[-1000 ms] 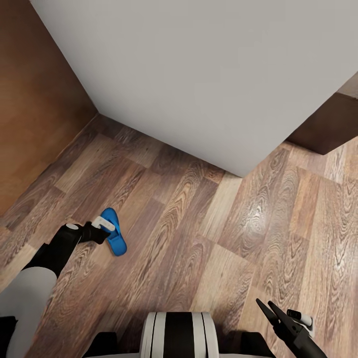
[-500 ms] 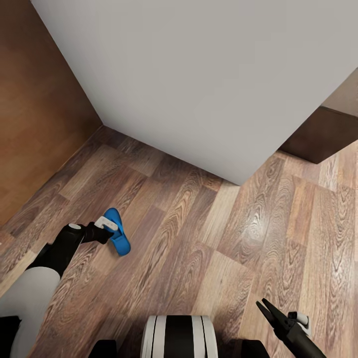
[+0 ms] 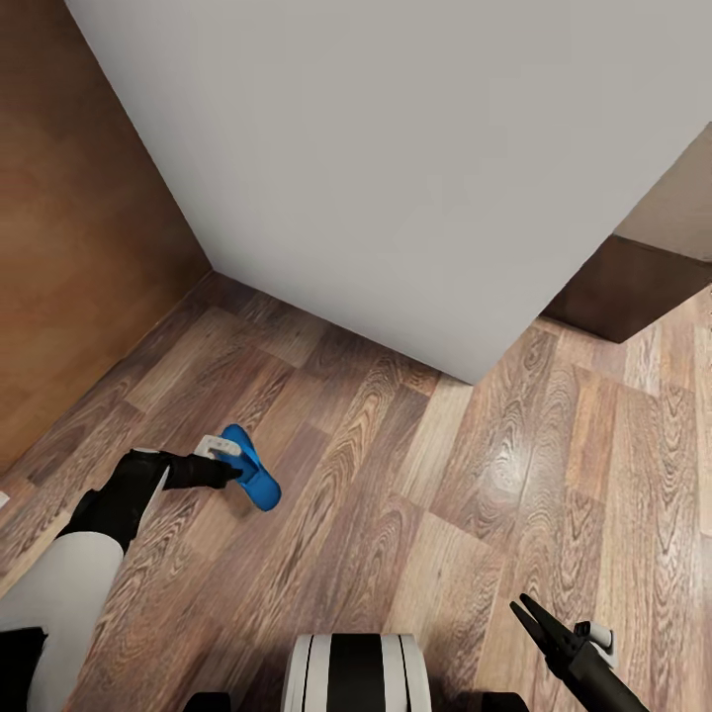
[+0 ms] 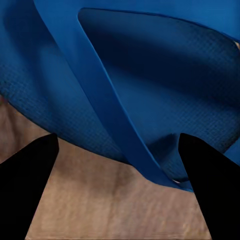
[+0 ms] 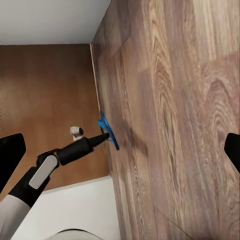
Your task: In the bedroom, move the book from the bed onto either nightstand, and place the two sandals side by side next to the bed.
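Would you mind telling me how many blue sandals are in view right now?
1. The sandal is held in the left pincer above the wood floor. The second one may be out of frame.

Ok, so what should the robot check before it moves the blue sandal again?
1. Sandal held by left gripper: ok, the black fingertips sit on either side of it and it hangs above the floor.
2. Right gripper free: ok, jaws spread, nothing between them.
3. Floor ahead free of obstacles: ok, bare planks up to the wall.
4. Second sandal's spot: cannot tell.
5. Book moved: cannot tell.
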